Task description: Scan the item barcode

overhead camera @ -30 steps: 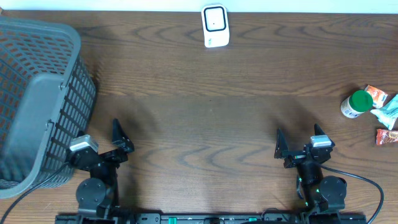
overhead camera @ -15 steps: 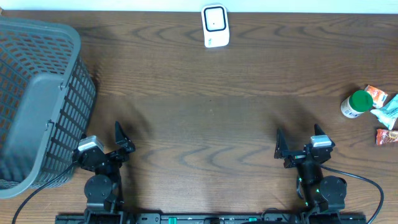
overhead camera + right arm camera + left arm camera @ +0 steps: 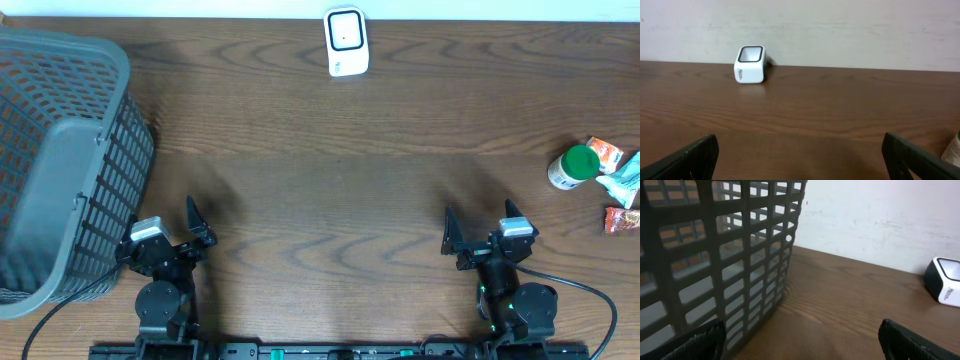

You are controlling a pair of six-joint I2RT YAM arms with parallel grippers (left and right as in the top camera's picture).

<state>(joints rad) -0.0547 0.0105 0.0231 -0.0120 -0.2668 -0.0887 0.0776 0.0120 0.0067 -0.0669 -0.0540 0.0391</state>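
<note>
overhead shows one white scanner (image 3: 346,42) at the far edge of the surface (image 3: 330,180), one grey basket (image 3: 60,160) at left, one green-capped bottle (image 3: 573,167) beside three packets (image 3: 622,219) at right, left fingers (image 3: 194,212) and right fingers (image 3: 450,233) spread, empty.

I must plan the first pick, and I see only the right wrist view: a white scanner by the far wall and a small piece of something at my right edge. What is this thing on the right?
Observer: It is a white bottle with a green cap, near the right end of the table.
Operator: Is it alone there?
Observer: No. Several small packets lie close beside it, toward the table's edge.
Operator: And what is on the left arm's side?
Observer: A grey basket with mesh walls stands at the left end of the table.
</note>
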